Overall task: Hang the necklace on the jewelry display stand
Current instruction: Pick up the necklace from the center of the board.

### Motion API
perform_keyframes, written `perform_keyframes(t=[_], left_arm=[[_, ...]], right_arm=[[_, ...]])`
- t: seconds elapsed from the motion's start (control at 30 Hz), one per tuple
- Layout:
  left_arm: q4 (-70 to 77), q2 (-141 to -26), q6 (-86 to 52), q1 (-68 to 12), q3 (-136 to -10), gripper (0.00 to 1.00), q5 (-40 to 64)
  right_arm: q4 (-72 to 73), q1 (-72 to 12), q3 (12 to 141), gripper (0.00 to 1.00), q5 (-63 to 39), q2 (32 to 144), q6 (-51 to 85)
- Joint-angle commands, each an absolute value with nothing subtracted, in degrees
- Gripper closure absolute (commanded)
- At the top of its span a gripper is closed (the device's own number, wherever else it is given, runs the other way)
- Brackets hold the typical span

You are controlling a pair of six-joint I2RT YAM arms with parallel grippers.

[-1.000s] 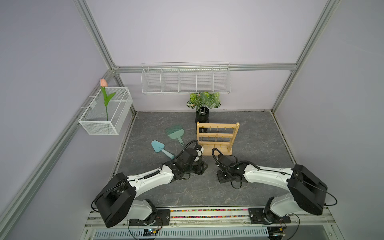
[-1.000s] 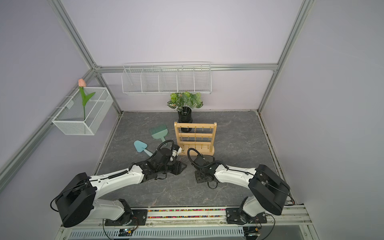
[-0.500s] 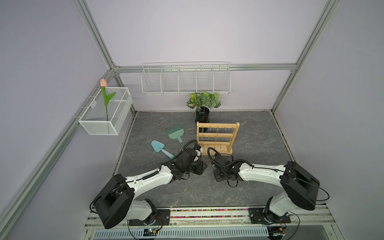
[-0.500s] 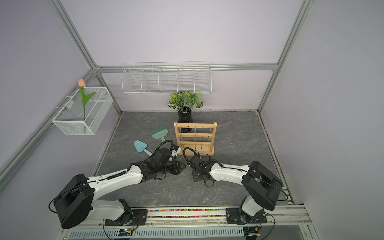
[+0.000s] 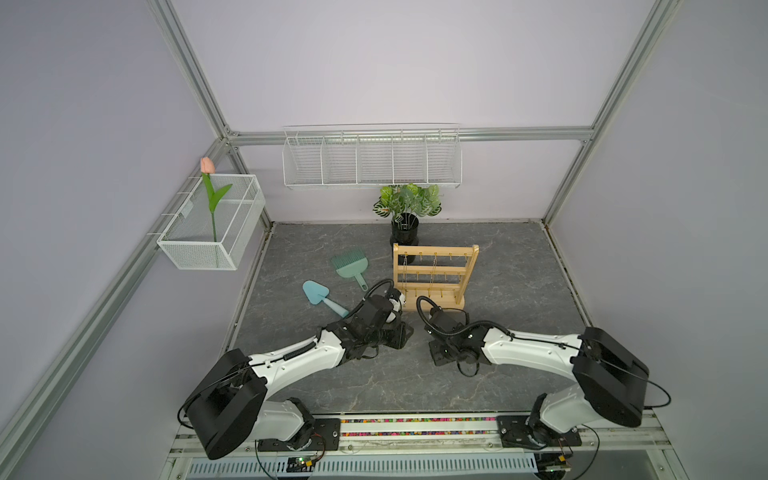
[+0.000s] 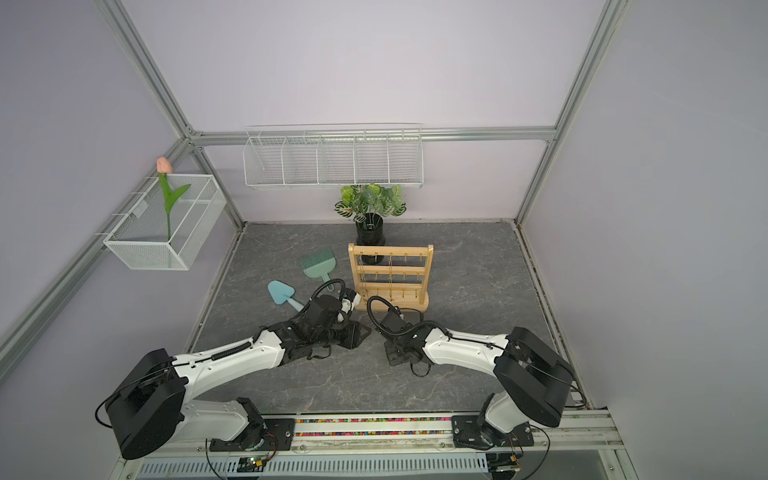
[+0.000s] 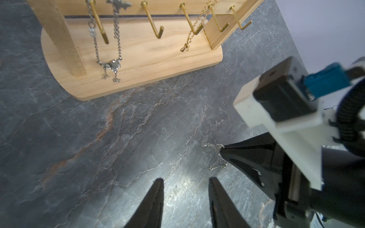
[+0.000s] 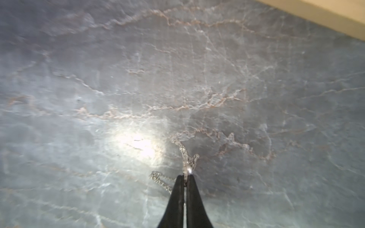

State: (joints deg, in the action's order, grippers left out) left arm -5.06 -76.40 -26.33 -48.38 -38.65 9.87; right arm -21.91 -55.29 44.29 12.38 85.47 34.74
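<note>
ok so the right gripper [image 8: 185, 176] has just snapped closed, and its tips are now pinched tight on the thin silver necklace [image 8: 187, 158]. The rest of the chain lies on the grey table [image 7: 118, 148], near the front of the jewelry display stand [image 7: 150, 59] but not touching its base. The left gripper [image 7: 185, 180] hovers just beside it, jaws apart, holding nothing. Looks like the grab is done, so next is lifting the chain to a free gold hook [image 7: 150, 19] on the stand
</note>
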Motion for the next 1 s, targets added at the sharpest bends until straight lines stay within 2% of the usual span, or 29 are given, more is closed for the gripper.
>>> perform_keyframes(t=[0.0, 0.5, 0.77, 0.97], left_arm=[[-5.7, -75.6, -26.7, -48.2, -38.5, 0.59, 9.1], [-0.1, -78.0, -23.4, -49.8, -40.5, 0.59, 16.1], [3.7, -78.5, -23.8, -50.2, -40.0, 0.59, 16.3], [9.7, -76.8, -18.1, -50.5, -38.1, 0.56, 20.4]], right_arm=[[-24.0, -55.6, 44.5, 0.93, 12.6, 82.1, 35.4], [-33.0, -55.6, 53.4, 0.93, 13.7, 73.9, 31.5], [-33.9, -55.4, 54.1, 0.93, 14.2, 70.1, 30.2], [-35.7, -55.4, 58.4, 0.93, 14.6, 68.5, 28.1]])
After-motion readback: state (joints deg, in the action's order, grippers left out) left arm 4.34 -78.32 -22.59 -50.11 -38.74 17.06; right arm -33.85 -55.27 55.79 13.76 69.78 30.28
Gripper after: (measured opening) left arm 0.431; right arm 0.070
